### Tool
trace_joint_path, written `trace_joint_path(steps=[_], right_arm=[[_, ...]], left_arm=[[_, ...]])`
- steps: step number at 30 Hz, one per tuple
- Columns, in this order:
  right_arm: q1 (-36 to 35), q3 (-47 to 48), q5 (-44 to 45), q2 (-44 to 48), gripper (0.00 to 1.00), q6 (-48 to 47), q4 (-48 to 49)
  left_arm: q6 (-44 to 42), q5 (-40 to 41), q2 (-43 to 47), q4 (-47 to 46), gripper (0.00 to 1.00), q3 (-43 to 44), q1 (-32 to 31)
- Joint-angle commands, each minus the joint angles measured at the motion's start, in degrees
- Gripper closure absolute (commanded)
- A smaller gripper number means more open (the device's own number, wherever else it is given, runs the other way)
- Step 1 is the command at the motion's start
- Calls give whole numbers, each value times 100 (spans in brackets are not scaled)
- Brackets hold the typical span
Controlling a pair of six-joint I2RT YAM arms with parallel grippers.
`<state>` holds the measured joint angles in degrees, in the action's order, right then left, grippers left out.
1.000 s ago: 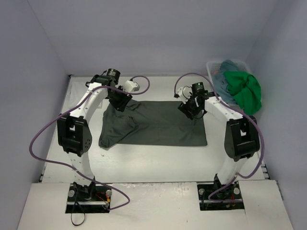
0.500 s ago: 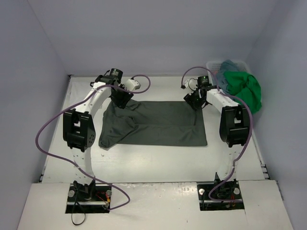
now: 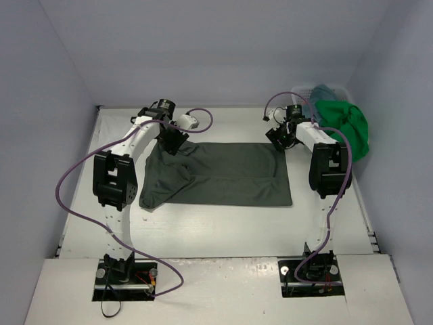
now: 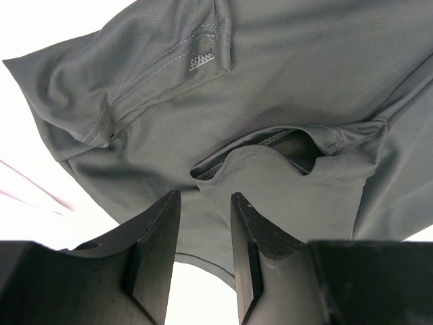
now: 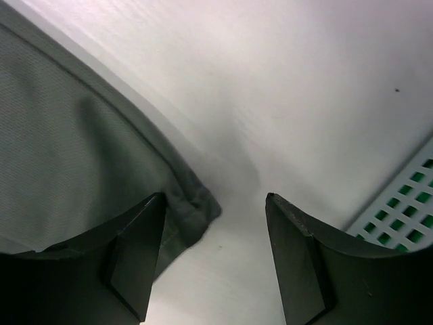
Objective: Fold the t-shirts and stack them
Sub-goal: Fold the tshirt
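A dark grey-green t-shirt point(image 3: 230, 177) lies spread flat on the white table, its left side bunched into folds. My left gripper point(image 3: 174, 143) hovers over the shirt's far left corner. In the left wrist view that gripper point(image 4: 205, 196) is narrowly open above the collar point(image 4: 291, 145), with a sleeve point(image 4: 135, 74) beyond and nothing between the fingers. My right gripper point(image 3: 278, 138) is at the far right corner. In the right wrist view it point(image 5: 215, 200) stands wide open, with the shirt's crumpled corner point(image 5: 195, 208) beside its left finger point(image 5: 139, 250). A bright green t-shirt point(image 3: 346, 128) and a teal-blue t-shirt point(image 3: 323, 95) sit in the basket.
The white mesh basket point(image 3: 300, 90) stands at the far right corner against the wall, and its wall point(image 5: 399, 210) shows just right of my right gripper. Grey walls close in the table on three sides. Purple cables loop off both arms.
My right gripper has moved from over the shirt outward to its far right corner, toward the basket. The left gripper has shifted slightly farther back. Neither gripper's opening has changed.
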<state>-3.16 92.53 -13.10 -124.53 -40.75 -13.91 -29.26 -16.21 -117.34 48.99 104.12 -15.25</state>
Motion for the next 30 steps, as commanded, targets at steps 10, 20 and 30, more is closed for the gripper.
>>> trace_joint_path(steps=[10,20,30], right_arm=[[272,292,-667,-203,57,-214,-235],[289,327,-1159,-160,50,-354,-323],[298,502,-1379,-28,52,-328,-393]], left_arm=[[-45,47,-96,-13,69,741,39],[-63,74,-272,75,69,909,39],[-45,83,-281,84,70,918,39]])
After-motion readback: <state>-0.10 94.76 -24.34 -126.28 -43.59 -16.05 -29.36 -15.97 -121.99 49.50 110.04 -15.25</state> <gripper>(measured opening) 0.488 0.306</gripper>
